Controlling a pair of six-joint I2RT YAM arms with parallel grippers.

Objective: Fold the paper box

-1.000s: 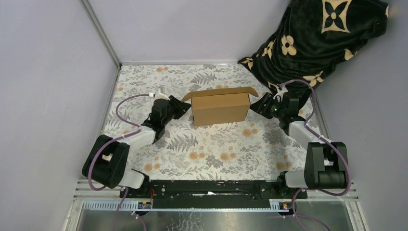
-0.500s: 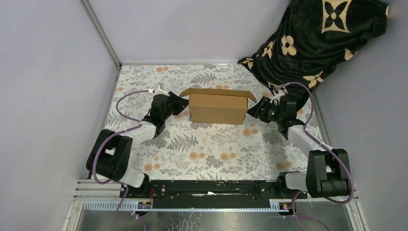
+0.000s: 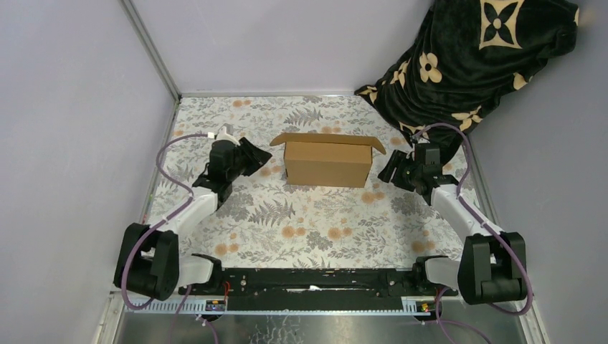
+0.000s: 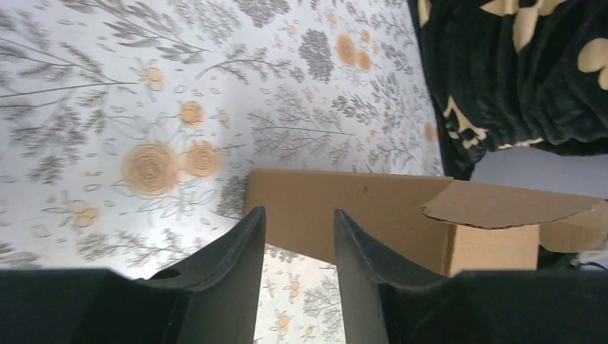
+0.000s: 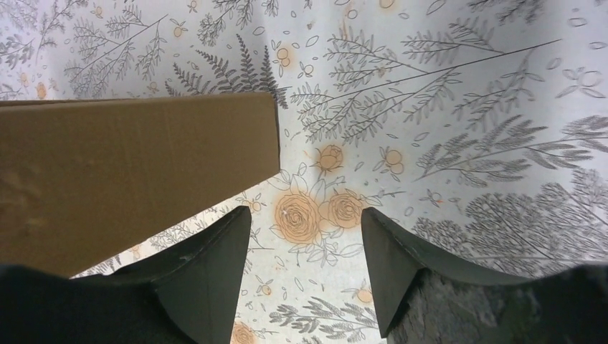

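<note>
The paper box [image 3: 328,163] stands upright on the far middle of the desk [image 3: 308,229], its end flaps [image 3: 374,143] splayed outward at the top. Being thin corrugated card, it is likely light, stiff across the panels yet easy to crease or shove aside, so a pinch on a flap edge near its fold line seems safest. The left gripper [image 3: 254,153] and right gripper [image 3: 388,172] flank its short ends, each near but not touching, jaws parted and empty
</note>
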